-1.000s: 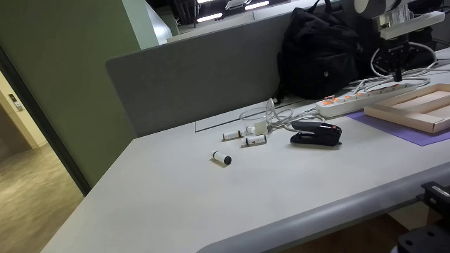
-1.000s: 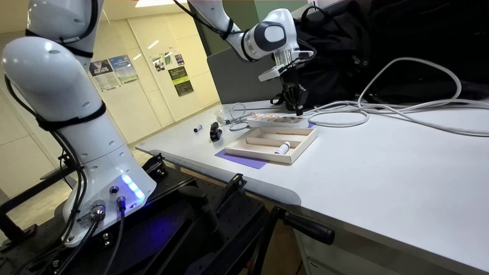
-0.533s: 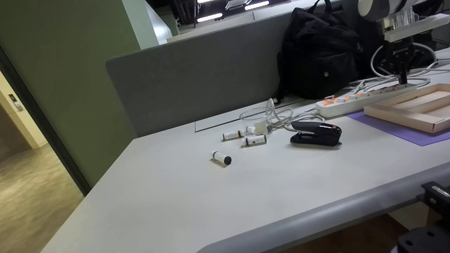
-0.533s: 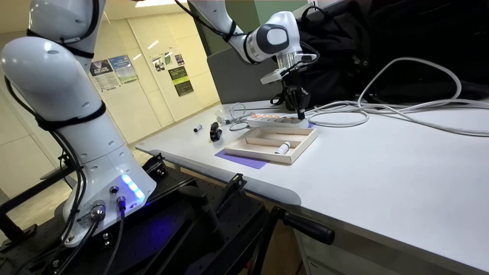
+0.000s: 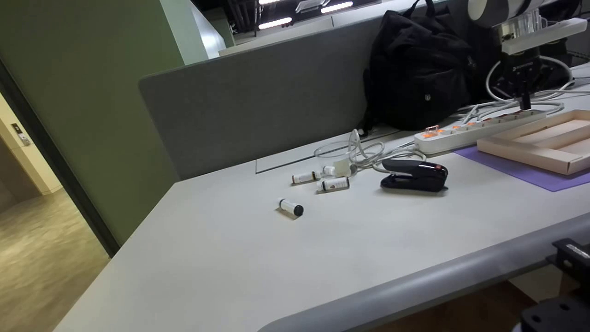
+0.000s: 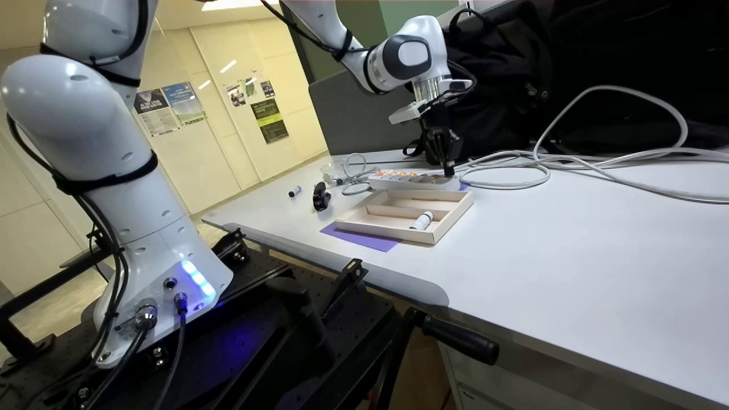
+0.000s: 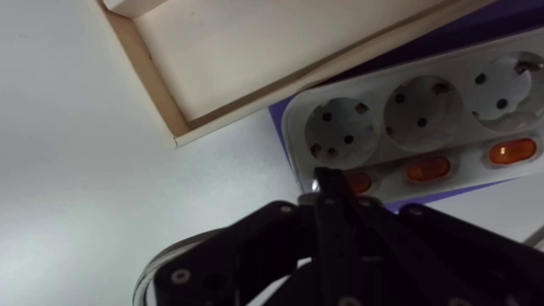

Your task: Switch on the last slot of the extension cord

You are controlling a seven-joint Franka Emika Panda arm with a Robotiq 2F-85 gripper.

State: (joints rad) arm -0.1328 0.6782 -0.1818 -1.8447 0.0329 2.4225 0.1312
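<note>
Wrist view shows the gripper (image 7: 335, 180) with its fingers together, the tips pointing down at one end of the extension cord (image 7: 382, 146), a white power strip with round sockets and orange rocker switches. The tips cover part of the end switch (image 7: 360, 182), which sits beside the last socket (image 7: 338, 125) of the extension cord; whether they press on it or stop just above cannot be told. Further along the extension cord come a second switch (image 7: 428, 168) and a third switch (image 7: 513, 151), the latter brighter, with a shining spot.

Both exterior views show the gripper over that same end of the extension cord, held by the robot arm (image 6: 401, 60). Lit switches (image 6: 393, 173) toward the opposite end of the extension cord glow orange.

A purple sheet (image 5: 511, 168) reaches out from beneath the extension cord. Along the cord's long side sits a pale wooden tray (image 7: 255, 103), and a white vial (image 6: 422, 221) lies in its compartment farther from the extension cord.

In an exterior view, a black stapler (image 5: 417, 176) lies near the opposite end of the extension cord, and smaller vials (image 5: 333, 184) lie close to it on the white desk (image 5: 230, 258). Behind the extension cord stand a black backpack (image 5: 417, 69) and a grey partition (image 5: 276, 106).
</note>
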